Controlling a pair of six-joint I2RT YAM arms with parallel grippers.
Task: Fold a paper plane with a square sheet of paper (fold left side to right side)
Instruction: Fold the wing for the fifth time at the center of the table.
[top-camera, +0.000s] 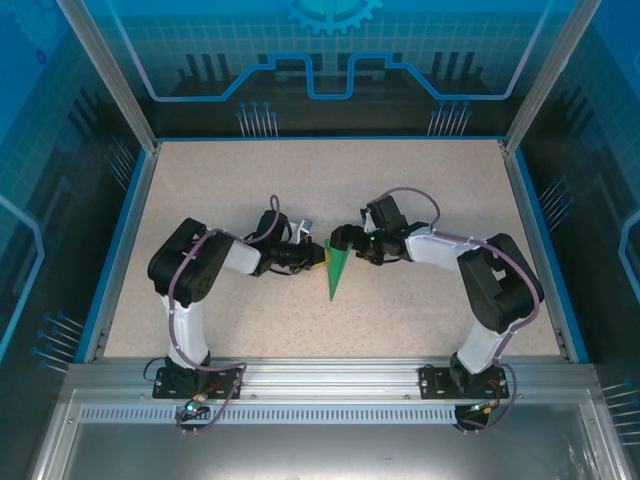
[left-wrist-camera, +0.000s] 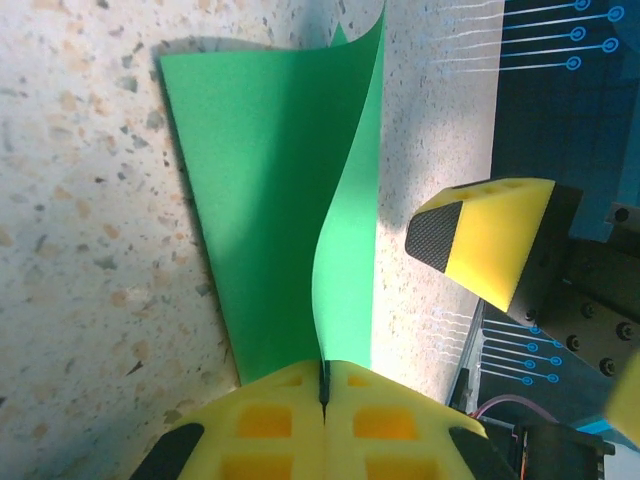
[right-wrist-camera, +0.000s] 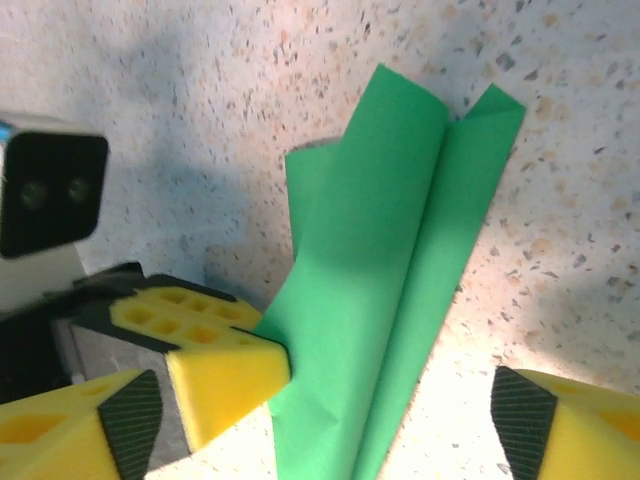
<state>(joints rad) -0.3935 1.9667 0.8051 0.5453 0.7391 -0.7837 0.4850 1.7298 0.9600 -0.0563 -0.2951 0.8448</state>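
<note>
Top external view showed the square sheet of paper (top-camera: 335, 270), folded into a narrow green wedge, near the middle of the speckled table (top-camera: 250, 180), its tip pointing toward 6 o'clock. The left gripper (top-camera: 312, 258) met it from 9 o'clock; the right gripper (top-camera: 347, 240) sat by its wide end, around 1 o'clock. On the left wrist camera, the left gripper's yellow pads (left-wrist-camera: 270, 420) were pressed together on the edge of an upstanding flap. The right gripper's fingers (right-wrist-camera: 560, 430) stood wide apart, gripping nothing, the paper lying between them.
</note>
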